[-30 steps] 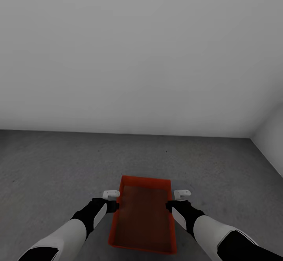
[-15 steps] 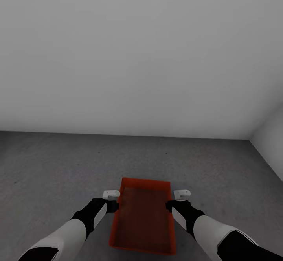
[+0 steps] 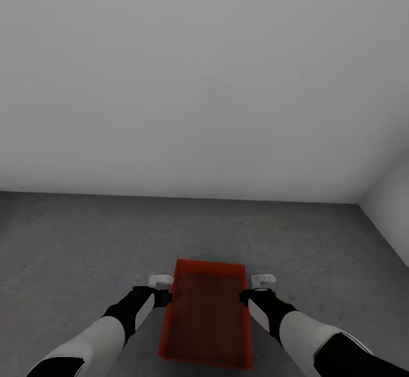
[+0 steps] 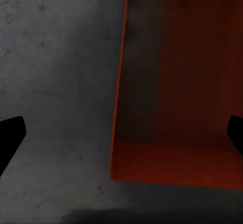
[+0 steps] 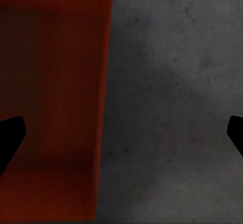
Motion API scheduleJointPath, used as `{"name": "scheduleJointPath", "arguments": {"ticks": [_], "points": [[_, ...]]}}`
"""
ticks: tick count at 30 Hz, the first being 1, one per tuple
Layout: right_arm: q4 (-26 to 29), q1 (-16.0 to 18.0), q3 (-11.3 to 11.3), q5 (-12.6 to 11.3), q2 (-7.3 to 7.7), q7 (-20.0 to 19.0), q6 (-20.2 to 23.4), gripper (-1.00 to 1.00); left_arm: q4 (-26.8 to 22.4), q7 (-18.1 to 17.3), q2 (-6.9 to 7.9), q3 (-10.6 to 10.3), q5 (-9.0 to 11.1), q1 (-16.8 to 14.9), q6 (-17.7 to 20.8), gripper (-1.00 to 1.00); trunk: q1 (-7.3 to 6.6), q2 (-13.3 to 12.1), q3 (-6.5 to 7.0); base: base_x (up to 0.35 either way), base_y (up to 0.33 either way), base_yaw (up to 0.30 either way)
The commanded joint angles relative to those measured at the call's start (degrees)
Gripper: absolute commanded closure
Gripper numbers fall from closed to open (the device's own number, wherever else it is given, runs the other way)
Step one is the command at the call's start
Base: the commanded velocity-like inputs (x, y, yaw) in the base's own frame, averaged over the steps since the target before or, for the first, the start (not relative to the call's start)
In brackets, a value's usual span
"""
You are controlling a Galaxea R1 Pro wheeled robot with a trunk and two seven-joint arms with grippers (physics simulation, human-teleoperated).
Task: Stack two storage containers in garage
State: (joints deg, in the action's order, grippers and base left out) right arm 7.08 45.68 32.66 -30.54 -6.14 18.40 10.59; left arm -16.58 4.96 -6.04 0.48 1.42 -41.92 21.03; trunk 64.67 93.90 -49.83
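Orange-red storage container (image 3: 205, 314) sits on the grey concrete floor (image 3: 74, 241), well short of the white wall (image 3: 204, 82). Left gripper (image 3: 161, 289) and right gripper (image 3: 257, 287) flank its long walls, fingers spread apart. Probably light, thin-walled; grip the rims.

Head high, facing wall; wrists close above shared container (image 3: 207, 314).
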Motion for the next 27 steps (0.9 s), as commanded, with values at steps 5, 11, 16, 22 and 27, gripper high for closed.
{"name": "scheduleJointPath", "arguments": {"ticks": [5, 11, 16, 22, 27], "points": [[0.1, 0.0, 0.4, -0.4, 0.00, 0.4, 0.4, -1.00, -0.1, 0.2, -0.02, 0.0, 0.2, 0.0, 0.3, -1.00, -1.11, -2.0, 1.04, 0.000, 0.000, 0.000], [0.1, 0.0, 0.4, -0.4, -0.07, 0.4, 0.4, -1.00, -0.1, 0.2, 0.00, 0.0, 0.2, 0.0, 0.3, -1.00, -1.33, -2.4, 1.72, 0.000, 0.000, 0.000], [0.1, 0.0, 0.4, -0.4, -0.06, 0.4, 0.4, -1.00, -0.1, 0.2, -0.01, 0.0, 0.2, 0.0, 0.3, -1.00, -1.33, -2.4, 2.16, 0.000, 0.000, 0.000], [0.1, 0.0, 0.4, -0.4, -0.03, 0.4, 0.4, -1.00, -0.1, 0.2, -0.01, 0.0, 0.2, 0.0, 0.3, -1.00, -1.33, -2.4, 2.63, 0.000, 0.000, 0.000], [0.1, 0.0, 0.4, -0.4, -0.01, 0.4, 0.4, -1.00, -0.1, 0.2, 0.03, 0.0, 0.2, 0.0, 0.3, -1.00, -1.33, -2.4, 2.72, -0.003, 0.000, 0.000]]}}
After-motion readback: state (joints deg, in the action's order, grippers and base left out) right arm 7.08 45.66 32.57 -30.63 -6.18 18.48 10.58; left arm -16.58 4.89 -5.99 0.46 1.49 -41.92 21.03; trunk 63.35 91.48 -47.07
